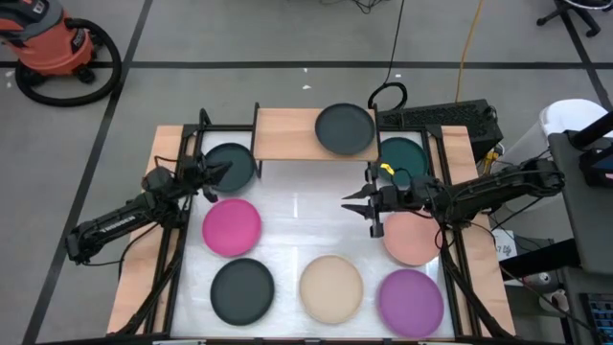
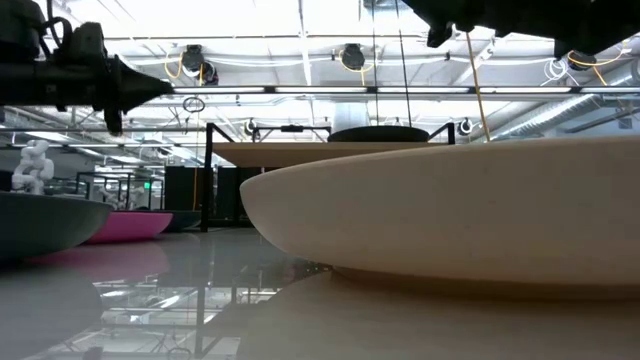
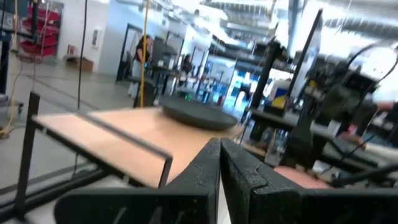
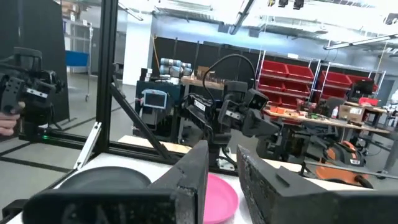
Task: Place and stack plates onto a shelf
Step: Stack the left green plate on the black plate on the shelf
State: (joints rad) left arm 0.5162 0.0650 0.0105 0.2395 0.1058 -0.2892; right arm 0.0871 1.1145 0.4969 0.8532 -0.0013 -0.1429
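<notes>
Shelf [image 1: 287,134] sits at top centre of the high view, a light-wood board on black legs; one charcoal plate [image 1: 345,128] rests on its right half, the left half bare.

Seven plates lie on the white table [image 1: 297,216]: dark teal plate [image 1: 235,165] at upper left, just beside the shelf's left end; second teal plate [image 1: 404,153] at upper right, partly under the right arm; magenta plate [image 1: 232,226] left of centre; salmon plate [image 1: 412,240] right of centre; bottom row, left to right, black plate [image 1: 242,290], beige plate [image 1: 331,287], purple plate [image 1: 410,301]; none stacked.

Left gripper [image 1: 218,172] hangs over the near edge of the dark teal plate, above the magenta one; jaws closed tip to tip, nothing between them, as the left wrist view confirms [image 3: 219,165].

Right gripper [image 1: 356,201] hovers over bare table between the magenta and salmon plates, pointing toward frame left; jaws slightly parted, holding nothing; same narrow gap seen in the right wrist view [image 4: 222,168].

Low view: beige plate [image 2: 450,215] fills the right foreground; shelf [image 2: 300,152] behind it at centre, charcoal plate [image 2: 378,133] on top.
</notes>
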